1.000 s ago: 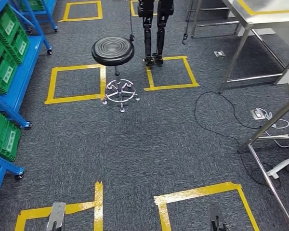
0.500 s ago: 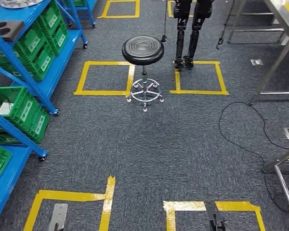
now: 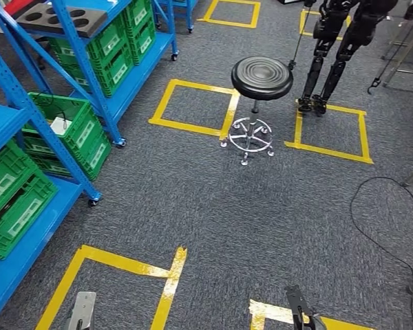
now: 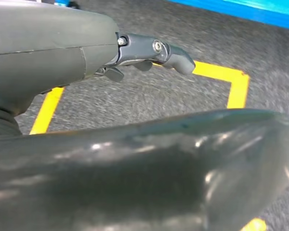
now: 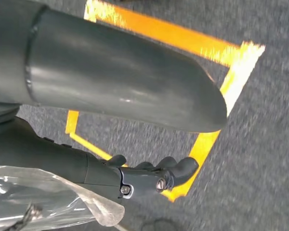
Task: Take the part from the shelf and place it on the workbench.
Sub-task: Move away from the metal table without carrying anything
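A dark grey part (image 3: 64, 17) with round holes lies on an upper level of the blue shelf (image 3: 25, 110) at the far left of the head view. Both arms hang low over the carpet, well away from the shelf. In the left wrist view my left hand (image 4: 150, 53) has its fingers stretched out and holds nothing. My right hand (image 5: 150, 175) has loosely bent fingers, also with nothing in them, above yellow floor tape.
Green crates (image 3: 80, 134) fill the shelf's lower levels. A black round stool (image 3: 261, 78) stands in the middle of the floor, with another robot's legs (image 3: 329, 62) behind it. A black cable (image 3: 380, 227) loops on the carpet at right. Yellow tape squares (image 3: 194, 103) mark the floor.
The whole picture has shifted: the camera has turned left. More of the blue shelf and the holed part has come into view, and the steel tables have slid out to the right.
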Available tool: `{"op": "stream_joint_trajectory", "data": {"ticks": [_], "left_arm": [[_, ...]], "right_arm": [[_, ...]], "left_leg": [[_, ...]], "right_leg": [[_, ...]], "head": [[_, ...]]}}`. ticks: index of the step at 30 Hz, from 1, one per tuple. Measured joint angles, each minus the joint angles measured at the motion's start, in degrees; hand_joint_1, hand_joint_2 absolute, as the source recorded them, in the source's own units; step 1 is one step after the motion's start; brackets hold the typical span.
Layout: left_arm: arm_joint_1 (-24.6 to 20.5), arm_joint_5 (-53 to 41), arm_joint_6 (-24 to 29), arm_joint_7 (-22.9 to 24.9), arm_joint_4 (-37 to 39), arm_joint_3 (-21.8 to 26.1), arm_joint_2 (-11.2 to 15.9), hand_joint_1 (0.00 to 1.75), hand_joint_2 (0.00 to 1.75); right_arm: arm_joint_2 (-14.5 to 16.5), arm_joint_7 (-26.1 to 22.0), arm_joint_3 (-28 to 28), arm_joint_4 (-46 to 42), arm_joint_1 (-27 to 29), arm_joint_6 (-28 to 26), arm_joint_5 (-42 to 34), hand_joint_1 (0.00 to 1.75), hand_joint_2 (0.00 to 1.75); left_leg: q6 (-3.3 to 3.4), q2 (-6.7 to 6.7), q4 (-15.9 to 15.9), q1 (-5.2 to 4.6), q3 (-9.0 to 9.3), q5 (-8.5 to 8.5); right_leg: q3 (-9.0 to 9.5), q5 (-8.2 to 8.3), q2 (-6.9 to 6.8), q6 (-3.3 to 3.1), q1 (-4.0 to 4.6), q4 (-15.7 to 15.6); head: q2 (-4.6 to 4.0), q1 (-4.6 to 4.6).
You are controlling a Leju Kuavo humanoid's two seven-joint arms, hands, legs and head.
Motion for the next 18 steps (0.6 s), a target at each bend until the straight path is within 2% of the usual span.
{"op": "stream_joint_trajectory", "data": {"ticks": [1, 2, 3, 4, 5, 6, 7, 9, 10, 12, 13, 14, 15, 16, 17, 18], "left_arm": [[0.1, 0.0, 0.0, 0.0, 0.0, 0.0, 0.0, 0.00, 0.00], [0.1, 0.1, 0.1, 0.0, 0.0, 0.1, 0.0, 0.00, 0.00], [0.1, 0.2, 0.1, -0.2, 0.0, 0.1, 0.0, 0.00, 0.00], [0.1, 0.3, 0.1, -0.4, 0.0, 0.1, 0.0, 0.00, 0.00], [0.1, 0.4, 0.1, -0.6, 0.0, 0.2, 0.0, 0.00, 0.00], [0.0, 0.4, 0.1, -0.8, 0.0, 0.2, 0.0, 0.00, 0.00], [-0.1, 0.5, 0.2, -1.0, 0.0, 0.2, 0.0, 0.00, 0.00], [0.0, 0.6, 0.2, -1.5, 0.0, 0.4, 0.0, 0.00, 0.00], [0.1, 0.7, 0.2, -1.8, 0.0, 0.5, 0.1, 0.00, 0.00], [0.0, 0.9, 0.2, -2.2, 0.0, 0.7, 0.1, 0.00, 0.00], [-0.2, 1.0, 0.2, -2.3, 0.0, 0.7, 0.1, 0.00, 0.00], [-0.4, 1.0, 0.2, -2.3, 0.0, 0.8, 0.1, 0.00, 0.00], [-0.4, 1.0, 0.2, -2.4, 0.0, 0.9, 0.1, 0.00, 0.00], [-0.4, 1.1, 0.2, -2.4, 0.0, 0.9, 0.1, 0.00, 0.00], [-0.3, 1.1, 0.2, -2.5, 0.0, 1.0, 0.1, 0.00, 0.00], [-0.3, 1.2, 0.2, -2.7, 0.0, 1.0, 0.1, 0.00, 0.00]], "right_arm": [[0.0, 0.0, 0.0, 0.0, 0.1, 0.1, -0.4, 0.00, 0.00], [0.0, 0.0, -0.1, 0.0, 0.2, 0.2, -0.7, 0.00, 0.00], [0.0, 0.0, -0.2, 0.0, 0.2, 0.2, -0.9, 0.00, 0.00], [0.0, 0.0, -0.3, 0.0, 0.2, 0.2, -1.1, 0.00, 0.00], [0.0, 0.0, -0.4, 0.0, 0.2, 0.2, -1.3, 0.00, 0.00], [0.0, 0.0, -0.5, 0.0, 0.2, 0.3, -1.5, 0.00, 0.00], [0.0, -0.1, -0.6, 0.1, 0.2, 0.3, -1.7, 0.00, 0.00], [0.0, -0.3, -0.9, 0.1, 0.2, 0.3, -2.2, 0.00, 0.00], [0.0, -0.5, -1.1, 0.1, 0.2, 0.2, -2.4, 0.00, 0.00], [0.1, -0.9, -1.5, 0.1, 0.1, 0.1, -2.8, 0.00, 0.00], [0.1, -0.9, -1.6, 0.1, 0.2, 0.1, -2.8, 0.00, 0.00], [0.1, -1.0, -1.8, 0.1, 0.3, 0.0, -2.9, 0.00, 0.00], [0.1, -1.0, -1.9, 0.1, 0.3, 0.0, -2.9, 0.00, 0.00], [0.1, -1.0, -2.0, 0.1, 0.3, 0.0, -3.0, 0.00, 0.00], [0.1, -1.1, -2.1, 0.1, 0.3, 0.0, -3.1, 0.00, 0.00], [0.1, -1.3, -2.2, 0.1, 0.2, 0.0, -3.2, 0.00, 0.00]], "left_leg": [[0.02, -0.91, 0.0, -0.03, 0.06, -0.04], [-0.01, -1.83, 0.1, -0.03, 0.16, -0.09], [-0.10, -2.71, 0.2, 0.01, 0.27, -0.18], [-0.25, -3.52, 0.3, 0.08, 0.35, -0.31], [-0.48, -4.31, 0.5, 0.10, 0.30, -0.46], [-0.78, -4.99, 0.7, 0.18, 0.13, -0.51], [-1.11, -5.62, 0.7, 0.27, -0.10, -0.48], [-1.75, -6.72, 0.8, 0.47, -0.50, -0.35], [-2.03, -6.31, 1.1, 0.44, -0.68, -0.63], [-2.63, -3.41, 4.8, 0.34, -2.30, -2.85], [-2.92, -1.48, 8.3, 0.33, -3.91, -4.57], [-3.19, -0.28, 12.3, 0.47, -5.81, -6.26], [-3.39, 0.29, 15.5, 0.62, -7.39, -7.31], [-3.52, 0.54, 16.9, 0.76, -8.14, -7.32], [-3.59, 0.75, 16.2, 0.87, -7.80, -6.20], [-3.54, 1.21, 13.3, 0.92, -6.38, -4.18]], "right_leg": [[-1.13, 0.60, 0.13, -0.03, 0.00, 1.0], [-1.14, 2.36, 0.27, -0.07, 0.00, -0.3], [-0.14, 4.90, 0.72, -0.15, -0.04, -3.5], [1.29, 7.04, 1.95, -0.25, -0.13, -7.2], [2.73, 8.42, 3.29, -0.33, -0.28, -10.8], [3.85, 9.00, 4.40, -0.44, -0.35, -13.1], [4.48, 8.84, 5.06, -0.56, -0.35, -14.1], [5.01, 8.82, 4.17, -0.97, -0.31, -14.6], [5.19, 8.89, 3.53, -1.27, -0.39, -14.8], [5.67, 8.93, 1.89, -1.96, -0.52, -15.3], [5.86, 8.81, 1.02, -2.19, -0.39, -15.4], [6.00, 8.67, 0.08, -2.34, -0.30, -15.4], [6.10, 8.52, -0.83, -2.39, -0.23, -15.4], [6.23, 8.36, -1.66, -2.37, -0.20, -15.4], [6.43, 8.19, -2.44, -2.31, -0.20, -15.4], [6.71, 7.99, -3.18, -2.19, -0.20, -15.4]], "head": [[0.00, -0.01], [0.00, -0.01], [0.00, -0.01], [0.00, 0.00], [0.00, -0.03], [0.00, -0.03], [0.00, -0.04], [0.00, -0.03], [0.00, -0.10], [0.00, -0.45], [0.00, -0.62], [0.00, -0.73], [0.00, -0.69], [0.00, -0.72], [0.00, -0.72], [0.00, -0.73]]}}
